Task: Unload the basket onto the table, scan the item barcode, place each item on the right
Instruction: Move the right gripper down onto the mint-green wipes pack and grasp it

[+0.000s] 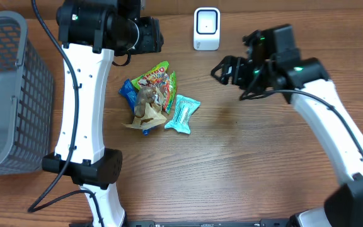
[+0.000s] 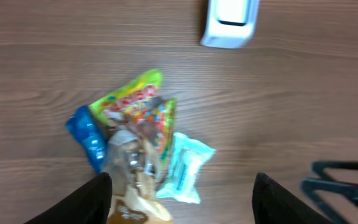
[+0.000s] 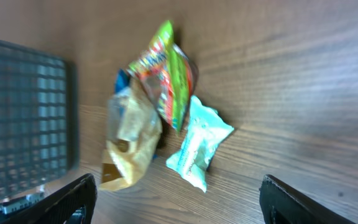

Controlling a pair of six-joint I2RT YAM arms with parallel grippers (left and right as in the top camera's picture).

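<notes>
A pile of snack packets lies mid-table: a green and red packet (image 1: 157,78), a blue one (image 1: 128,89), a tan one (image 1: 147,115) and a teal one (image 1: 183,113). The white barcode scanner (image 1: 207,28) stands at the back edge. My left gripper (image 2: 182,202) hangs open above the pile, with nothing between its black fingers (image 2: 92,202). The tan packet (image 2: 135,208) and teal packet (image 2: 185,165) show under it. My right gripper (image 1: 227,68) is open to the right of the pile. In the right wrist view the teal packet (image 3: 199,146) lies ahead of its spread fingers (image 3: 73,199).
A grey mesh basket (image 1: 5,94) fills the left side of the table. The left arm's white link (image 1: 80,107) runs along the pile's left side. Bare wood lies between the pile and the right arm.
</notes>
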